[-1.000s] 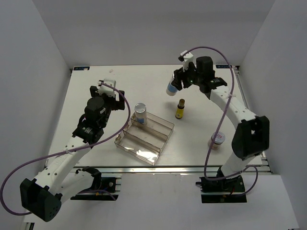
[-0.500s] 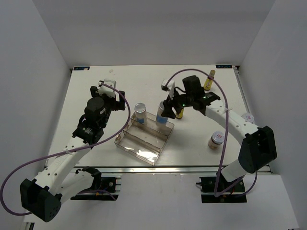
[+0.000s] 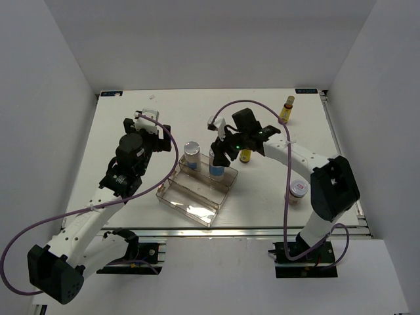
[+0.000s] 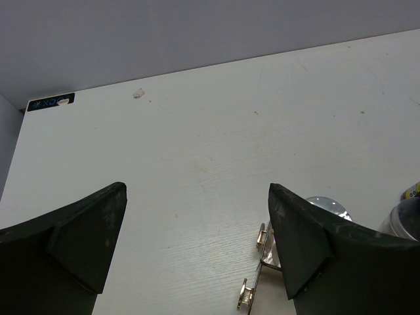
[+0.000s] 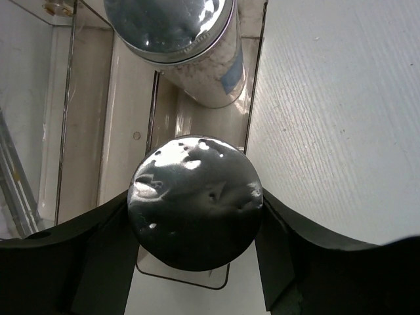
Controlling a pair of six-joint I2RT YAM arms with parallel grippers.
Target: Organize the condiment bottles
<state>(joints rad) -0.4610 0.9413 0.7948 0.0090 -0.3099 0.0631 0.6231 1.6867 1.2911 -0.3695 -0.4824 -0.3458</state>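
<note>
My right gripper (image 3: 218,156) is shut on a silver-capped bottle with a blue-white label (image 3: 215,165) and holds it upright in the back compartment of the clear tray (image 3: 190,200). In the right wrist view its cap (image 5: 195,200) sits between my fingers (image 5: 289,239). A second silver-capped bottle (image 3: 191,155) stands just left of it in the same compartment and shows in the right wrist view (image 5: 180,39). A yellow bottle (image 3: 245,156) stands behind my right arm, another (image 3: 287,109) at the back right. A pinkish jar (image 3: 298,191) stands at the right. My left gripper (image 3: 148,123) is open and empty over bare table (image 4: 197,252).
The tray's two front compartments hold nothing. In the left wrist view the tray's corner hinges (image 4: 252,295) and a silver cap (image 4: 326,205) show beside my right finger. White walls close in the table on three sides.
My right gripper has carried the silver-capped bottle from the back of the table down into the tray, beside the other silver-capped bottle. The left arm has not moved.
</note>
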